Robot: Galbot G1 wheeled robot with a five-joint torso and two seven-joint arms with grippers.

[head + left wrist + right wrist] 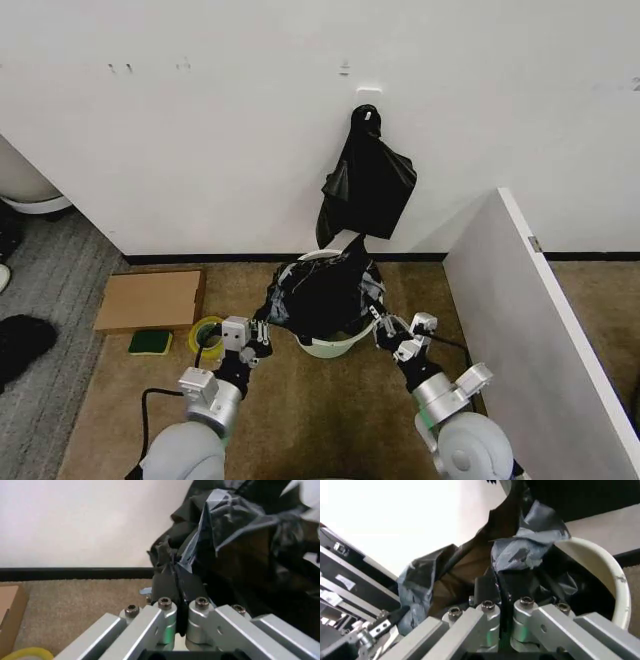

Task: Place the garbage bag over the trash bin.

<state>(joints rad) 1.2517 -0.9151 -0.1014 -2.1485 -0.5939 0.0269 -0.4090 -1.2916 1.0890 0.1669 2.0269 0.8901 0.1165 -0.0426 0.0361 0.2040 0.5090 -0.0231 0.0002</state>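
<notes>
Left gripper (262, 333) and right gripper (381, 325) each pinched a fold of the garbage bag (322, 292), which sat bunched over the trash bin (330, 347) between them. Judgement: spread the film outward past the rim before lowering. Partition panel (530, 310) crowded the right gripper's outer side; carpet beyond the left gripper was roomier.

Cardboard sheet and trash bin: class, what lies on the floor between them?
A yellow tape roll, seen in the head view.
</notes>
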